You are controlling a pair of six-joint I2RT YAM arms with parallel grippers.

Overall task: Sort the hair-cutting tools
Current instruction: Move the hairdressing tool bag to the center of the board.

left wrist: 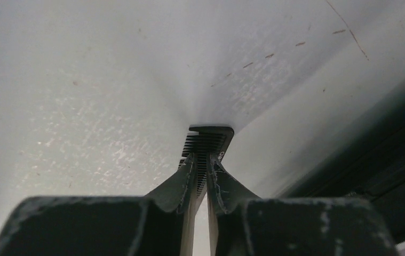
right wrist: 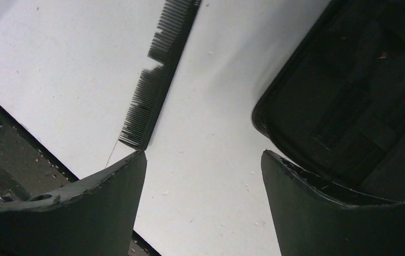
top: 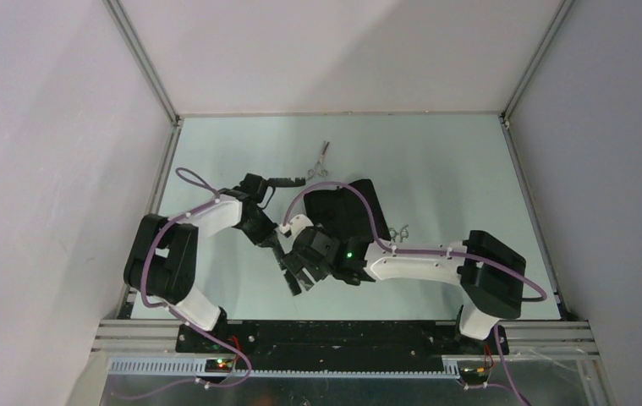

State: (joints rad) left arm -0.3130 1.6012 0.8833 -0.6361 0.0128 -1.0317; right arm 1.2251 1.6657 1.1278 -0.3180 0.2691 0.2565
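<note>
Left fingers [left wrist: 179, 186] are pressed together on a slim black comb [left wrist: 209, 140], which lies beneath them, not gripped. The comb's short end sticks out past the fingertips toward the pale table [top: 436, 169]; whether that end touches the surface cannot be told. From above, the left arm reaches from the near left corner toward the middle of the table, and this comb is at its tip; a second comb lies just left of the far scissors.

Right fingers [right wrist: 82, 208] stand wide apart with nothing between them, hanging over bare table near the middle, on the near side of a black case [top: 342, 211]. The same comb [right wrist: 157, 90] shows here too, teeth to one side. Its closest end is just beside one right fingertip without clearly touching it, and the rest runs away from the fingers. The edge of the black case sits by the other fingertip, well apart from this comb.

Two small silver scissors with ring handles lie on the table. The far scissors [top: 323, 159] rest beyond the case, toward the far side and near the middle. The other scissors [top: 399, 232] lie just right of the case, close against the right arm's forearm, partly hidden by its purple cable [top: 368, 211].
</note>
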